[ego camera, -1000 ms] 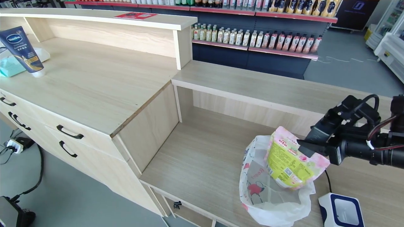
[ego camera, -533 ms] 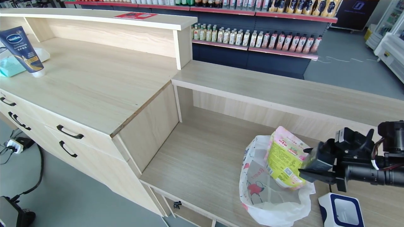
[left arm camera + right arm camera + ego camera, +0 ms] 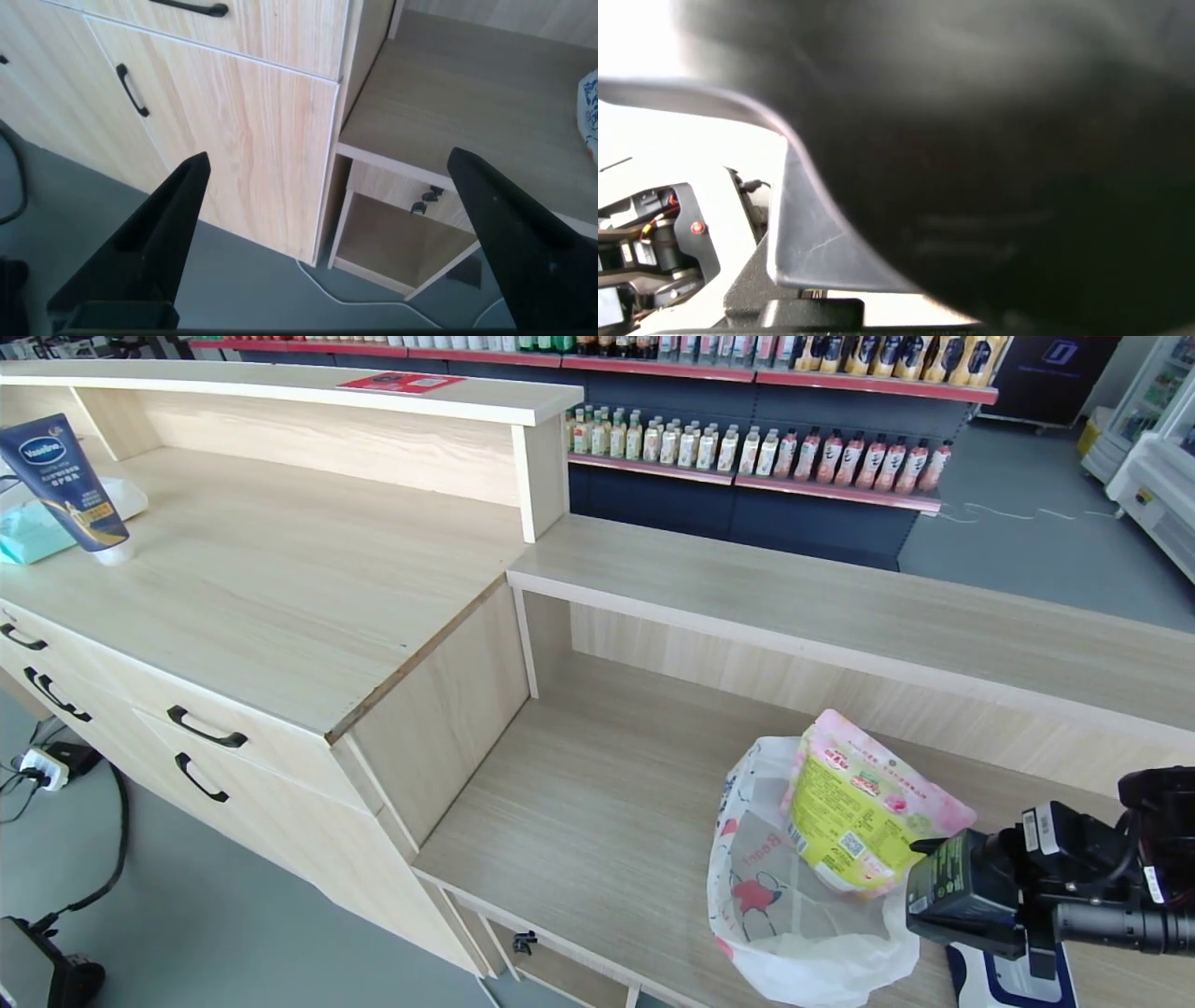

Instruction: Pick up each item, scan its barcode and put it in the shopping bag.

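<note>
Pouch (image 3: 864,817) of green and pink film, standing tilted in the mouth of the shopping bag (image 3: 794,933) on the lower counter (image 3: 597,803), at 4 o'clock in the head view, with its upper half above the bag's slumped rim. The right gripper (image 3: 938,891) hangs just beside the pouch at its 4 o'clock, apart from it and over the scanner (image 3: 1004,980); this pincer is partly open. The left gripper (image 3: 327,159) is spread wide and empty, low beside the cabinet (image 3: 271,131). At 10 o'clock on the upper counter (image 3: 280,579) a dark blue tube (image 3: 65,485) stands on its cap against a teal pack (image 3: 28,534). The pouch is judged light, soft and slick, best pinched across its sealed top edge. The tube is probably light and semi-stiff but easily toppled, so it is best taken across mid-body. The teal pack looks soft and would dent under a hard squeeze.
</note>
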Available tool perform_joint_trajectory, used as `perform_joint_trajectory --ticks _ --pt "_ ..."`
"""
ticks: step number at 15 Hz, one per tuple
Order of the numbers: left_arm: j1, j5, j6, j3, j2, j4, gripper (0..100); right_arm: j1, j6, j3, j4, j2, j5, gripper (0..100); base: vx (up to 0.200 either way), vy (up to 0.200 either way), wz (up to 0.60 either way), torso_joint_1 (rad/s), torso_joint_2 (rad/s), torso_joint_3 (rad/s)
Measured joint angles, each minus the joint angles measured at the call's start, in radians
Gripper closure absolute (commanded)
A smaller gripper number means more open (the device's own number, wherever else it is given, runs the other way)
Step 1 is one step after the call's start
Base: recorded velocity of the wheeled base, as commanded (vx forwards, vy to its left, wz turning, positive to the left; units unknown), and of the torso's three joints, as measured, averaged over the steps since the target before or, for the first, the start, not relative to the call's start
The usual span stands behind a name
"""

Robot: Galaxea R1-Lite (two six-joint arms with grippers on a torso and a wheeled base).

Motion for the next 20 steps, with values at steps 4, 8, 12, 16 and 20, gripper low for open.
perform_joint_trajectory --ticks 4,8,12,16,20 --pt "0.0 0.0 0.0 0.0 0.0 0.0 0 -0.04 -0.12 0.011 0.008 0.072 0.082 100 0.0 0.0 0.0 0.0 0.0 0.0" --pt "0.0 0.0 0.0 0.0 0.0 0.0 0 -0.066 -0.183 0.013 0.008 0.146 0.121 100 0.0 0.0 0.0 0.0 0.0 0.0" --pt "0.0 0.0 0.0 0.0 0.0 0.0 0 -0.077 -0.219 0.01 0.004 0.2 0.122 100 0.0 0.0 0.0 0.0 0.0 0.0" --pt "0.0 0.0 0.0 0.0 0.0 0.0 0 -0.092 -0.241 0.005 0.002 0.246 0.123 100 0.0 0.0 0.0 0.0 0.0 0.0" --pt "0.0 0.0 0.0 0.0 0.0 0.0 0 -0.093 -0.259 -0.013 -0.006 0.294 0.124 100 0.0 0.0 0.0 0.0 0.0 0.0"
